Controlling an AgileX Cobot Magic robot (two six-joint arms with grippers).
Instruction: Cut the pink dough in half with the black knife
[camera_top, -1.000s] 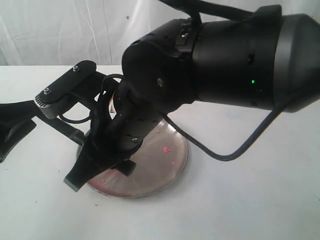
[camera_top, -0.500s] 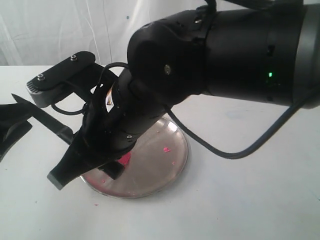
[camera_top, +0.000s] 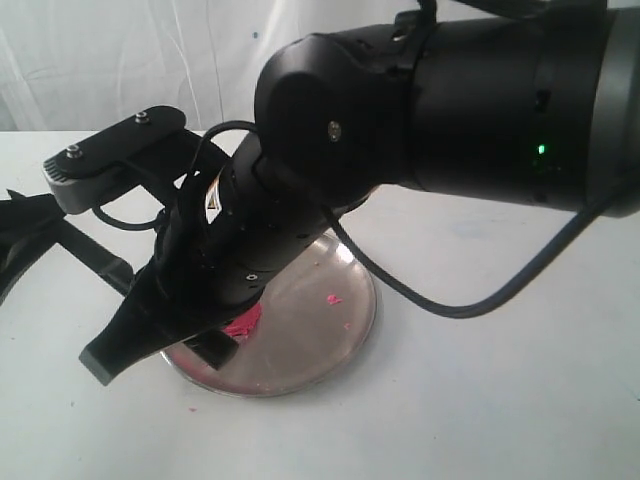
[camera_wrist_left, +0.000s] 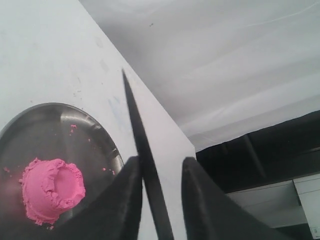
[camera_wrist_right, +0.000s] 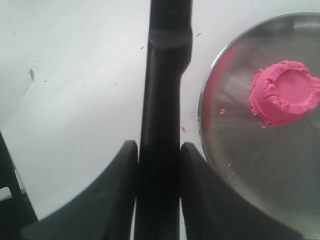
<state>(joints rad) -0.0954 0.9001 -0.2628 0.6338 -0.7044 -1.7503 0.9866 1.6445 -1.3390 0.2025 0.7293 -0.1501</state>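
One pink dough (camera_wrist_right: 285, 92) mound sits whole on the steel plate (camera_wrist_right: 250, 175), off to one side of the right pincer (camera_wrist_right: 158, 165), near the rim. One black knife (camera_wrist_right: 162, 115) is clamped in the right pincer by its handle, the left pincer (camera_wrist_left: 158, 172) open around the blade. Bare white worktop (camera_wrist_right: 75, 100) lies open on the right pincer's other side.

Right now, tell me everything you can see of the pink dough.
The pink dough is one uncut lump, bright pink, soft and clay-like, shaped as a low round mound with a hollowed top and a rough, crumbly rim. It sits on the round steel plate, off-centre, with tiny pink crumbs scattered nearby. Nothing else touches it. In the exterior view the right arm hides most of it.
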